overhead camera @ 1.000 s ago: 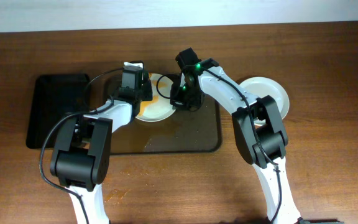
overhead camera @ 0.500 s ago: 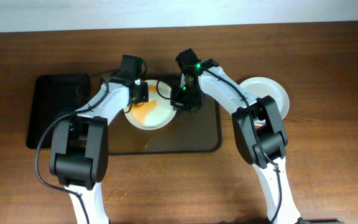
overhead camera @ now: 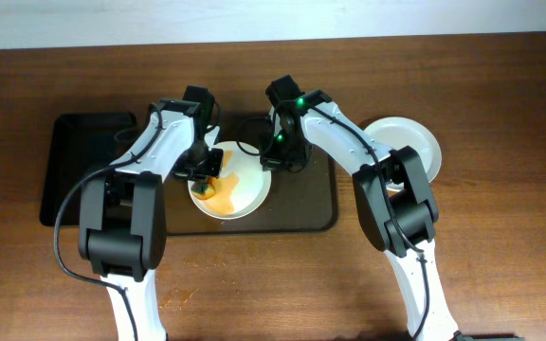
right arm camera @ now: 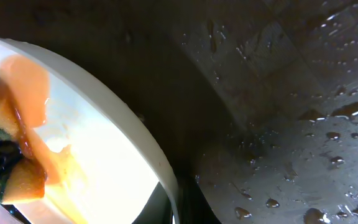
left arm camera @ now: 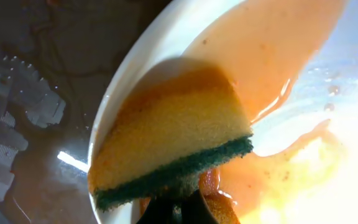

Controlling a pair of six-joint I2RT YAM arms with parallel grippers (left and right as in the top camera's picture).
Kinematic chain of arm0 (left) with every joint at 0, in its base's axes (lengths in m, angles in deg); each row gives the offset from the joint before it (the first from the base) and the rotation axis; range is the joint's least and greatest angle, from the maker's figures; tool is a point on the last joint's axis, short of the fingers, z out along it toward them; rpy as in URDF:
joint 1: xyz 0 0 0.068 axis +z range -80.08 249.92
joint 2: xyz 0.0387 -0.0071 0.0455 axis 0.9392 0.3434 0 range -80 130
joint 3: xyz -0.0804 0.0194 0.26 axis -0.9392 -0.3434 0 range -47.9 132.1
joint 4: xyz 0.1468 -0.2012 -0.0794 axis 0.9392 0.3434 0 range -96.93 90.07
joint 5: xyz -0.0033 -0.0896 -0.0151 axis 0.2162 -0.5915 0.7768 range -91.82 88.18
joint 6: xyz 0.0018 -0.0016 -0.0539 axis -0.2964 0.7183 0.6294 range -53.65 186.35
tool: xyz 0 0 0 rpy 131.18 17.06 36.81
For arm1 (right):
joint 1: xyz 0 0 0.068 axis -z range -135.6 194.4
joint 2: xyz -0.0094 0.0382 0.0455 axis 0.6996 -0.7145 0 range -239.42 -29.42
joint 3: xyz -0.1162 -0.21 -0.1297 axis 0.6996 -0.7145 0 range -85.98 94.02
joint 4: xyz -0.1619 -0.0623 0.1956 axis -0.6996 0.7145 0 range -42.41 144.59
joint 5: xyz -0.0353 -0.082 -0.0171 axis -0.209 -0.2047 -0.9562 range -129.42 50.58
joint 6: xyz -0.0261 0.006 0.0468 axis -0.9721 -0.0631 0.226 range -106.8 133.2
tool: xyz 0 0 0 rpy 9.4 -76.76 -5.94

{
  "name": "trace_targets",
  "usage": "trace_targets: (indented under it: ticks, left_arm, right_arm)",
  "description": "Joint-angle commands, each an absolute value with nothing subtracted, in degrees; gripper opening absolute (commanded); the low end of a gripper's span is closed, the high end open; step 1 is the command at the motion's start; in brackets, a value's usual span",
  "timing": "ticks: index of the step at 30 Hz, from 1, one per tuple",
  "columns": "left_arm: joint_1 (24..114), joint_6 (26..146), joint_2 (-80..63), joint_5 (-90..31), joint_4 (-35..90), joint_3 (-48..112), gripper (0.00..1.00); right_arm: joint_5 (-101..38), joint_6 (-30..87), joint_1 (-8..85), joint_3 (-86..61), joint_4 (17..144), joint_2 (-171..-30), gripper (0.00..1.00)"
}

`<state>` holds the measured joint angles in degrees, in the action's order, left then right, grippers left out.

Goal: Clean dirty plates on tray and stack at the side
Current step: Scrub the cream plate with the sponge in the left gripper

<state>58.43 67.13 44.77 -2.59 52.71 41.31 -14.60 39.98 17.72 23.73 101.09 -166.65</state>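
Wooden table (overhead camera: pixel 500 256), tray (overhead camera: pixel 303 206): left gripper (overhead camera: pixel 204 170), clenched on sponge (left arm camera: pixel 173 146), is wiping sauced plate (overhead camera: pixel 245 196) w/ right gripper (overhead camera: pixel 273 161) pinching its rim; next move prob. needs firm sweeps over remaining streaks.

The left arm (overhead camera: pixel 150 156) and right arm (overhead camera: pixel 349 142) bend inward toward each other, wrists angled down. The left hand (overhead camera: pixel 204 170) is clamped on a sponge (left arm camera: pixel 173 143); the right hand (overhead camera: pixel 276 156) pinches the rim of a dirty plate (overhead camera: pixel 240 194).
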Motion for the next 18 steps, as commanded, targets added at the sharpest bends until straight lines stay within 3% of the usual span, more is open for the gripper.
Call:
trace_targets:
  ticks: [1, 9, 18]
  left_arm:
    - [57.73, 63.48, 58.39, -9.56, 54.06, 33.44, 0.01]
    - [59.66, 66.97, 58.39, -19.03, 39.99, 38.86, 0.01]
    - [61.75, 65.01, 58.39, -20.23, 53.04, 63.21, 0.01]
  right_arm:
    - [-14.51, 43.65, 17.39, 23.69, 99.54, -168.46, 0.04]
    - [-14.14, 43.44, 16.61, 23.69, 98.33, -168.46, 0.04]
    - [-14.56, 43.46, 16.61, 23.69, 99.14, -168.46, 0.04]
